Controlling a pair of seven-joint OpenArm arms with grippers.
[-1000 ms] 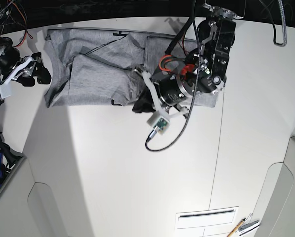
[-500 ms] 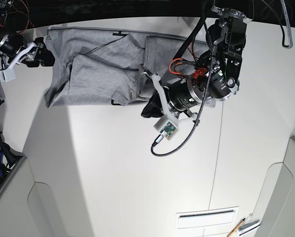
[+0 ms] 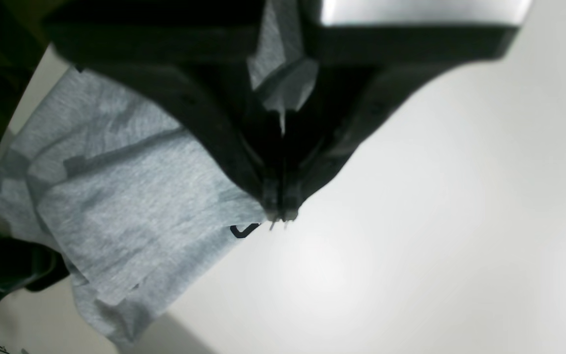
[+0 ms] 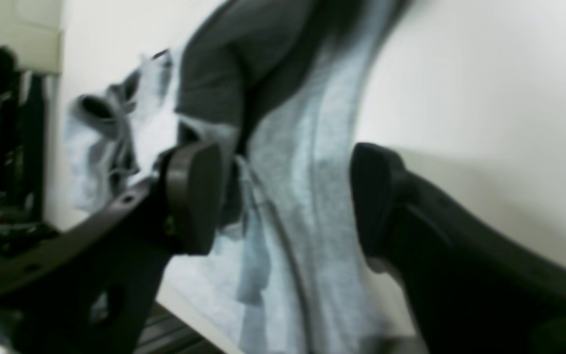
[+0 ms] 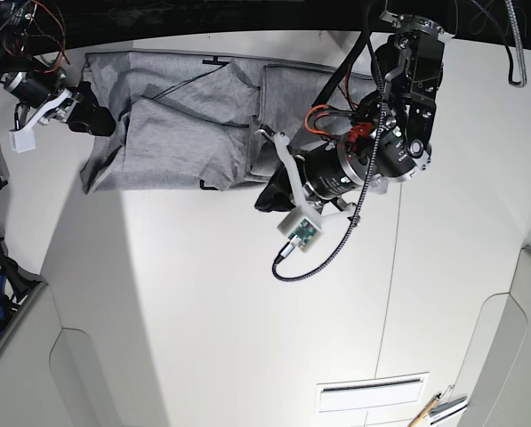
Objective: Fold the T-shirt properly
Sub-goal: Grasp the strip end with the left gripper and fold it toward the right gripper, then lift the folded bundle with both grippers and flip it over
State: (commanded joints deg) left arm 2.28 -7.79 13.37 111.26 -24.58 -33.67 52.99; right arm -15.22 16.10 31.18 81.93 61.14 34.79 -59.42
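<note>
1. Presently: T-shirt (image 5: 172,133) spread, partly folded and rumpled, along the far edge of the white worktop (image 5: 247,338), grey plain side mostly up, a scrap of black lettering peeping at the near hem.
2. Left hand (image 3: 279,216) closed on nothing beside the shirt's near edge, no fabric between the closed jaws, tips just off the worktop in the left wrist view.
3. Right hand (image 4: 283,196) spread wide, straddling a ridge of cloth at the shirt's outer edge, gripping nothing yet; pads (image 4: 192,196) either side of the fabric, actual contact impossible to tell through the blur.
4. Advice for the step, as a judgement: close the right hand only once a single hem layer sits fully between the pads, not the whole bunch.
5. Then, once the left hand grips the hem too, lift both corners level and together, keeping the edge taut, so the fold lands straight and not skewed.
6. Risk: left pinch looks shallow, so a quick pull could slip it free.
7. Containers: none in view holding anything; only a dim bin-like shape at the base view's lower left corner, contents unclear.
</note>
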